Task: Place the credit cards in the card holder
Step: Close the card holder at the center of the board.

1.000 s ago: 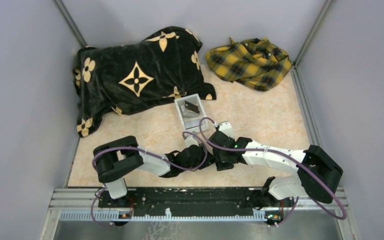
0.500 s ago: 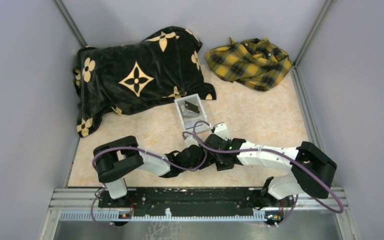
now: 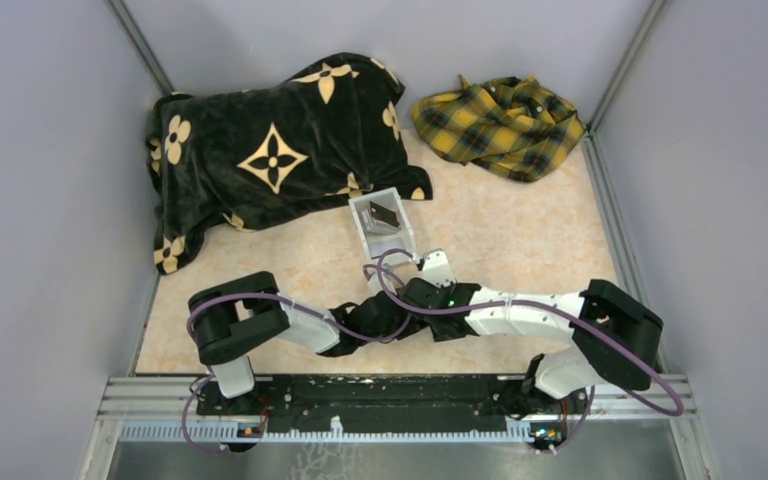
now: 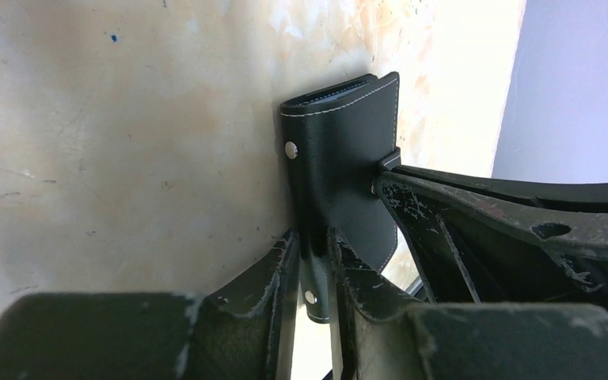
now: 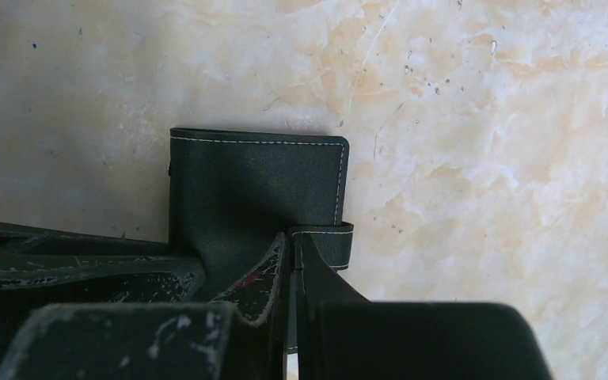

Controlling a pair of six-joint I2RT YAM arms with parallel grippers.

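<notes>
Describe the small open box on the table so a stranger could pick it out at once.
Find the big black blanket with gold flowers at the far left of the table. Just off its near right corner sits a small pale open-top box, with a dark card inside. Unlike the blanket and the yellow plaid cloth, it is rigid and straight-sided.

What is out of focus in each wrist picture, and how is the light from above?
Left wrist: left end effector blurred near the lens, card holder sharp. Right wrist: right end effector soft, stitching crisp. Top external: even light, no glare.
</notes>
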